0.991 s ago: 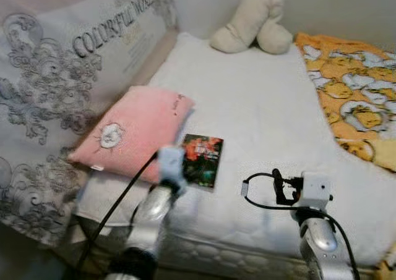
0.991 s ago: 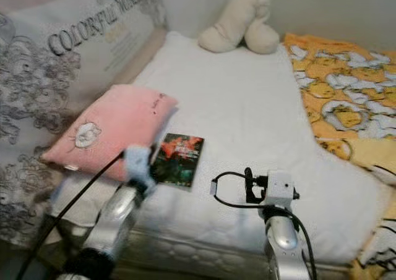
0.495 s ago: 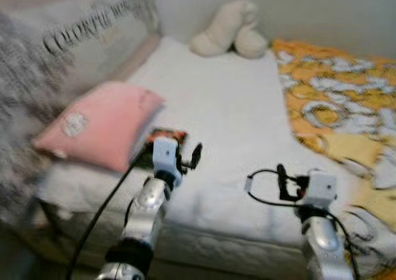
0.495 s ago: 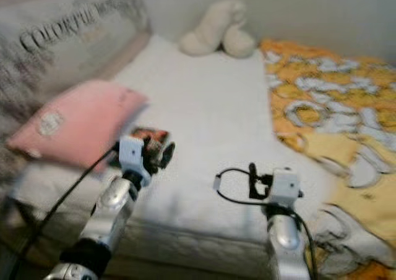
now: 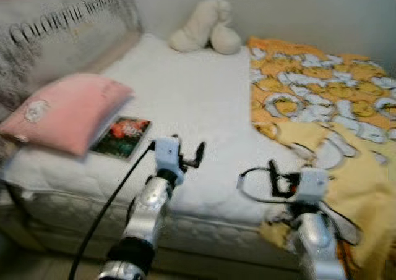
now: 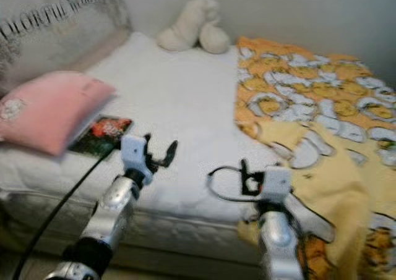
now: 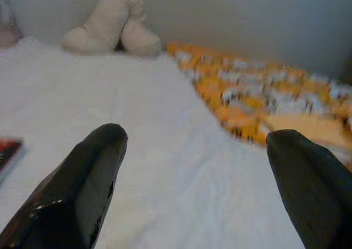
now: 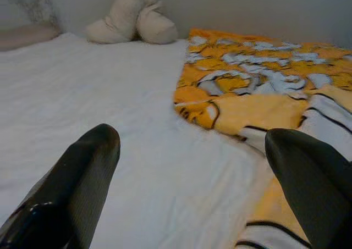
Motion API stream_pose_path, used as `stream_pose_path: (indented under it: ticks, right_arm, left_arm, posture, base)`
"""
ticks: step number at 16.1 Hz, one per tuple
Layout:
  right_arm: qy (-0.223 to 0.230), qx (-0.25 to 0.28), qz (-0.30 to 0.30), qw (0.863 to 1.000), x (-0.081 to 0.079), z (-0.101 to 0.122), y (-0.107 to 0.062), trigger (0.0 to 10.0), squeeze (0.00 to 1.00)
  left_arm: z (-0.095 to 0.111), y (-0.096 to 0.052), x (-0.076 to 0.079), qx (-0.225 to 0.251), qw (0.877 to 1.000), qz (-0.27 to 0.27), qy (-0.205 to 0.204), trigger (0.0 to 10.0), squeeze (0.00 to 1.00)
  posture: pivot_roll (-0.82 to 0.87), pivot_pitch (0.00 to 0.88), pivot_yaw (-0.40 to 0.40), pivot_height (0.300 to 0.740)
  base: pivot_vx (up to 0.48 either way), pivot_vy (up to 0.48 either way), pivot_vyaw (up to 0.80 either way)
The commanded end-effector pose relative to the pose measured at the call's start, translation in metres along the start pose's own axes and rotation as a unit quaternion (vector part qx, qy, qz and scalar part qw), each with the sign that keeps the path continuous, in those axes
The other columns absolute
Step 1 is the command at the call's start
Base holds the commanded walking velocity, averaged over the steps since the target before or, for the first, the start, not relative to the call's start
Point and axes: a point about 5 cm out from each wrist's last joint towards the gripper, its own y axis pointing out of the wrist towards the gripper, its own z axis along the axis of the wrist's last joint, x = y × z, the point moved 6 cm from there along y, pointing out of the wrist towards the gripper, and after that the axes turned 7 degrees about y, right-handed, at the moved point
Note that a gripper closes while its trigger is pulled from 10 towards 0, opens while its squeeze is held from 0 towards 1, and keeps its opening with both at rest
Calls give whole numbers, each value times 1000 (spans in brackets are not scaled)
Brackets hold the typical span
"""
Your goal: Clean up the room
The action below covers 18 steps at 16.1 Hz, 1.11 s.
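Note:
A white mattress (image 5: 185, 88) lies before me. Near its left front sit a pink pillow (image 5: 65, 110) and a dark book with a red cover picture (image 5: 120, 136). A cream plush toy (image 5: 204, 34) rests at the far wall. An orange and yellow patterned blanket (image 5: 322, 101) covers the right side and hangs over the front edge. My left gripper (image 5: 189, 145) hovers open over the mattress's front part, to the right of the book. Beside the blanket's edge, my right gripper (image 5: 275, 175) is open too. Both hold nothing.
A grey patterned cushion with printed lettering (image 5: 55, 33) stands along the bed's left side. The mattress's quilted front edge (image 5: 74, 199) runs below both arms. A plain wall backs the bed. Bare white sheet lies between the book and the blanket.
The whole view has swung right, so more blanket shows and the pillow sits nearer the left edge. My left gripper, earlier at the book's near corner, now stands to the book's right.

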Motion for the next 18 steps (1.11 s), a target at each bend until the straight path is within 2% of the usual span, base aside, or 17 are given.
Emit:
stream_pose_path:
  ticks: [1,7,10,14,15,18]
  right_arm:
    - [-8,6,2,1000,3,3,0,10000,1000]
    - [-13,14,5,1000,4,5,-1,10000,1000]
    - [-11,48,-4,999,12,20,-2,10000,1000]
    - [-11,54,-9,998,16,24,2,10000,1000]
    - [-12,62,-13,998,18,28,4,10000,1000]
    - [-12,58,-26,998,31,27,1,10000,1000]
  left_arm:
    - [5,3,-1,7,1000,2,7,10000,1000]
    - [7,7,-3,9,1000,5,18,10000,1000]
    - [6,4,-12,12,999,25,20,10000,1000]
    - [8,8,-11,11,999,27,16,10000,1000]
    - [6,7,-11,8,1000,26,4,10000,1000]
    - [-5,-1,-20,-7,999,35,8,10000,1000]
  posture:
    - [44,0,-8,740]
    - [33,0,-7,740]
    - [33,0,-7,740]
    - [31,0,-6,740]
    - [27,0,-1,740]
    - [23,0,3,740]
  base:
    - [0,-469,0]
    - [0,-466,0]
    - [0,-461,0]
    - [0,-458,0]
    - [0,-458,0]
    - [0,-460,0]
